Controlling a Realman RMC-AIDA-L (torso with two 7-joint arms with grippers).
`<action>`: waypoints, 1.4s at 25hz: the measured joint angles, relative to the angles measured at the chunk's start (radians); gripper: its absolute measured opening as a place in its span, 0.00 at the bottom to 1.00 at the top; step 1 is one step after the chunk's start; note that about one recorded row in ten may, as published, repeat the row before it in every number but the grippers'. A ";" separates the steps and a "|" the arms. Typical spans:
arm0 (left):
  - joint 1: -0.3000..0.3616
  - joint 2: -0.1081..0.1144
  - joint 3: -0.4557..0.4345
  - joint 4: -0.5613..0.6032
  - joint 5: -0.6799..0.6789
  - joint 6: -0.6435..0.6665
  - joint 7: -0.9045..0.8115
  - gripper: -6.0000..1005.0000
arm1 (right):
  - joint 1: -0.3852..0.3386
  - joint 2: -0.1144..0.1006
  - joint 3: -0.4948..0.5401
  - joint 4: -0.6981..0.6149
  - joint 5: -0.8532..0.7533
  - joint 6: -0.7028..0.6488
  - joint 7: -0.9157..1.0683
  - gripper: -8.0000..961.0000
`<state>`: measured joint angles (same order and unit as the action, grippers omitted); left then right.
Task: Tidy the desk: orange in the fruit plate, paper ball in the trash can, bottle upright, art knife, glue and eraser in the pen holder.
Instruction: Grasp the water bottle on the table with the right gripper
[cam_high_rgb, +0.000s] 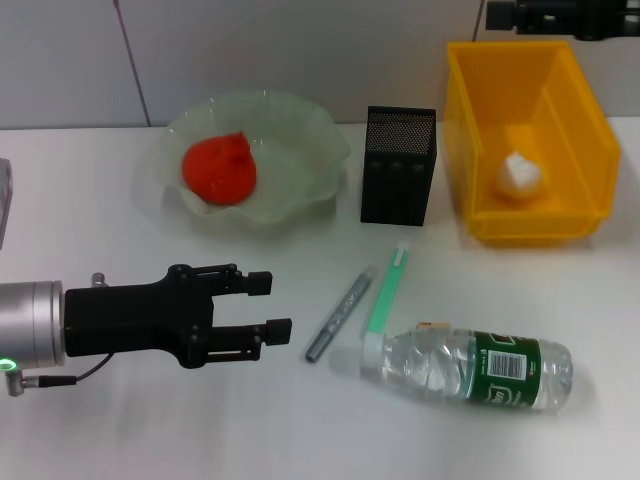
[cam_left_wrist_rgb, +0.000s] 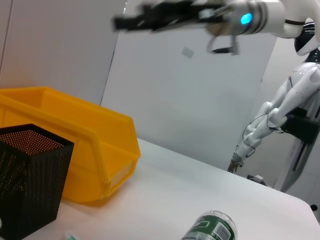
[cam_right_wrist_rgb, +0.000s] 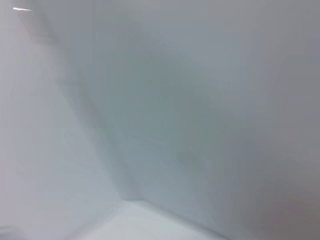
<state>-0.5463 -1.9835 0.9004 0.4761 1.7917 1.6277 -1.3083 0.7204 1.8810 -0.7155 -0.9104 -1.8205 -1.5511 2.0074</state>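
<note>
The orange (cam_high_rgb: 218, 168) lies in the pale green fruit plate (cam_high_rgb: 320, 150). A white paper ball (cam_high_rgb: 520, 176) sits inside the yellow trash bin (cam_high_rgb: 590, 120). On its side at the front right lies the clear bottle (cam_high_rgb: 470, 367), also in the left wrist view (cam_left_wrist_rgb: 212, 227). Left of it lie the grey art knife (cam_high_rgb: 338, 316) and the green glue stick (cam_high_rgb: 387, 290). A small tan block (cam_high_rgb: 432, 326) behind the bottle may be the eraser. The black mesh pen holder (cam_high_rgb: 398, 165) stands upright. My left gripper (cam_high_rgb: 268, 306) hovers open left of the knife. The right gripper (cam_high_rgb: 560, 14) is high above the bin.
The pen holder (cam_left_wrist_rgb: 30, 185) and the yellow bin (cam_left_wrist_rgb: 75, 150) stand close side by side. A white wall runs behind the table. The right wrist view shows only blank wall. Another white robot (cam_left_wrist_rgb: 285, 115) stands beyond the table's right end.
</note>
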 joint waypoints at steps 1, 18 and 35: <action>0.000 0.000 0.000 0.000 0.000 0.000 0.000 0.72 | 0.010 -0.027 0.000 0.033 0.042 -0.092 -0.013 0.88; 0.009 -0.002 0.008 -0.004 0.000 -0.002 0.012 0.71 | 0.164 0.130 -0.284 -0.139 -0.761 -0.330 0.007 0.87; 0.008 -0.014 0.008 -0.004 0.000 -0.013 0.007 0.71 | 0.177 0.197 -0.509 -0.110 -0.888 -0.214 0.009 0.87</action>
<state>-0.5381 -1.9975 0.9086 0.4724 1.7917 1.6142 -1.3011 0.8971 2.0776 -1.2246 -1.0208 -2.7083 -1.7653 2.0164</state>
